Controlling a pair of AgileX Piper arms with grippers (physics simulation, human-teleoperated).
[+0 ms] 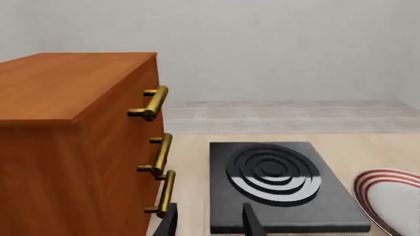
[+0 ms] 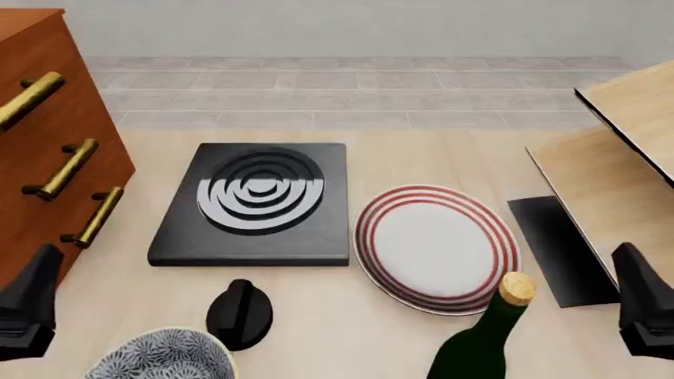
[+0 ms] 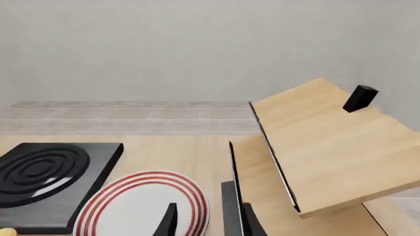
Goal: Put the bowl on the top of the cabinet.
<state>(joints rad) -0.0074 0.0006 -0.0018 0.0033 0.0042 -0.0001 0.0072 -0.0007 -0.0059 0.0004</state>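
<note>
The bowl point(image 2: 158, 357), blue-grey and white with a floral pattern, stands on the table at the near left edge of the front view, cut off by the frame. The reddish-brown cabinet point(image 2: 47, 118) with brass bar handles rises at the far left, and its flat top point(image 1: 69, 83) is bare. My left gripper point(image 1: 210, 223) is open and empty, beside the cabinet's front and left of the bowl point(image 2: 31, 304). My right gripper point(image 3: 208, 223) is open and empty too, low at the right point(image 2: 640, 304). Neither wrist view shows the bowl.
A black burner slab point(image 2: 252, 201) with concentric rings lies mid-table. A white plate with red rings point(image 2: 437, 249) sits to its right. A black knob-like object point(image 2: 240, 313) lies beside the bowl, a corked green bottle point(image 2: 484, 343) stands near the front, and a pale wood shelf unit point(image 2: 621, 158) fills the right.
</note>
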